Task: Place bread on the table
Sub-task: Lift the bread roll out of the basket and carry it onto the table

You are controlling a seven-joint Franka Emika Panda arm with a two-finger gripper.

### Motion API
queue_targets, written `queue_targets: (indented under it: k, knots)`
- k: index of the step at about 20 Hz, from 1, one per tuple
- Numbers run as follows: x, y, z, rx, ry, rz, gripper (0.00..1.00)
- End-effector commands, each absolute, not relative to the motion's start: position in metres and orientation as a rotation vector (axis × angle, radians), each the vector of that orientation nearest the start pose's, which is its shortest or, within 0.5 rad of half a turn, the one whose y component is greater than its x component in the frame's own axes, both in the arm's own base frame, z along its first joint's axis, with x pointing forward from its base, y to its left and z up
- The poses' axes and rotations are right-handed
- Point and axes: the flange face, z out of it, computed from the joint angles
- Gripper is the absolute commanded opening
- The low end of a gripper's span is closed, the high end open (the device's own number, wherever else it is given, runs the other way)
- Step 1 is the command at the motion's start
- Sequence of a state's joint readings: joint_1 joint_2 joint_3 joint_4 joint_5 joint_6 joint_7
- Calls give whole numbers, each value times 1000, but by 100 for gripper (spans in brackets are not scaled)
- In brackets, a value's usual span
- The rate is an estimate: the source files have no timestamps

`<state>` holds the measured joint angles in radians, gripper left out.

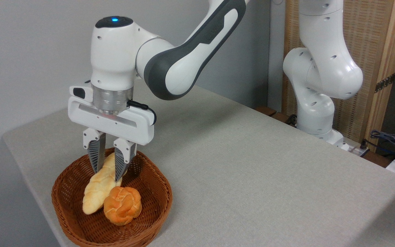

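Braided bread in the basket, counter beneath

The bread (98,190), a long pale golden braided loaf with pointed ends, lies slanted inside the wicker basket (149,209), its lower tip toward the basket's left wall and its upper end pinched between the pincer's (107,174) closed-in fingers. The counter (252,171), covered in light grey-beige cloth, carries the basket at its near left corner.

Arm bent low, wrist tilted.
The gripper (107,168) points down at a slant, its ribbed fingers (95,156) drawn narrowly together, seemingly clamping.
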<state>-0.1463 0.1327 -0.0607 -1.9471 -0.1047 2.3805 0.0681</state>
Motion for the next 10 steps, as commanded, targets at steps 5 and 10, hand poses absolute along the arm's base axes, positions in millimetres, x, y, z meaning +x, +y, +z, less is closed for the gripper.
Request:
queue_targets:
  k: [5,10]
  knots:
    - [598,-117,537,-3268,280,-594,41]
    - [526,-114,563,-3154,893,-306,43]
